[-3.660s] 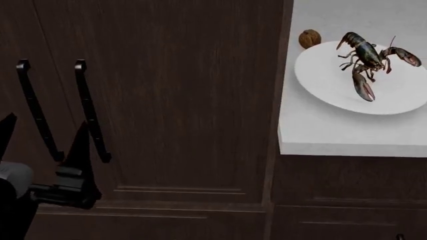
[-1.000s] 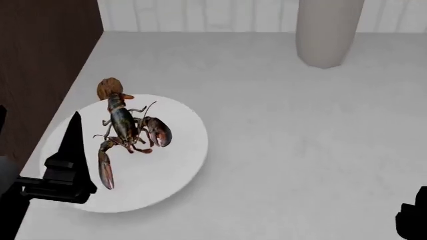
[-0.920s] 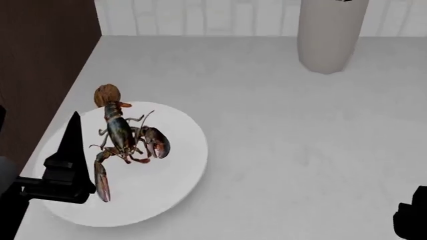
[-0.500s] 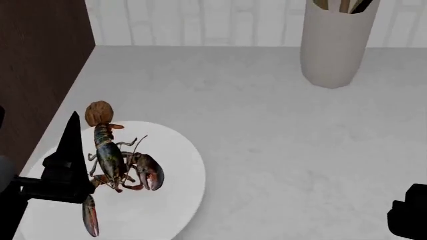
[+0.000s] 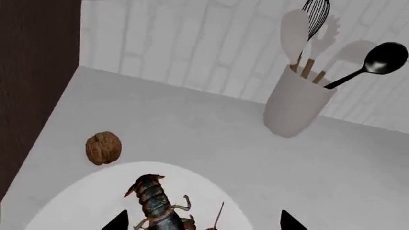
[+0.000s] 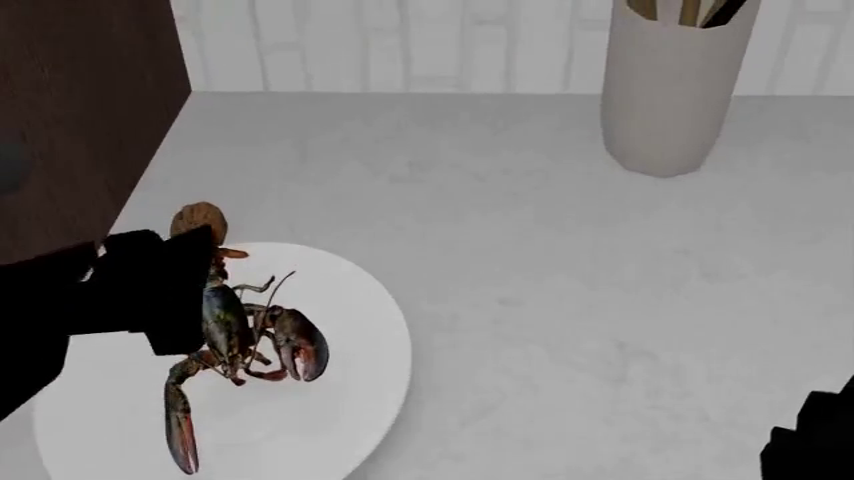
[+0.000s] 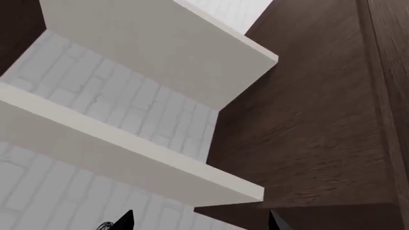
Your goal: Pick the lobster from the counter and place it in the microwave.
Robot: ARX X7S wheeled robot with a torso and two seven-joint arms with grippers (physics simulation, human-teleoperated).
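The lobster [image 6: 238, 345] lies on the plate [image 6: 340, 400] at the lower left of the head view, on the counter [image 6: 561, 260], with the walnut [image 6: 198, 217] just beside its tail. To grasp it well, I think the left gripper [image 5: 203, 224] should come down over the body, not the thin legs, and keep clear of the walnut. Its fingertips stand spread apart at the bottom of the left wrist view, with the tail between them. The left arm reaches in from the left edge, over the tail. The right gripper [image 7: 195, 221] is also spread, pointing up at shelves.
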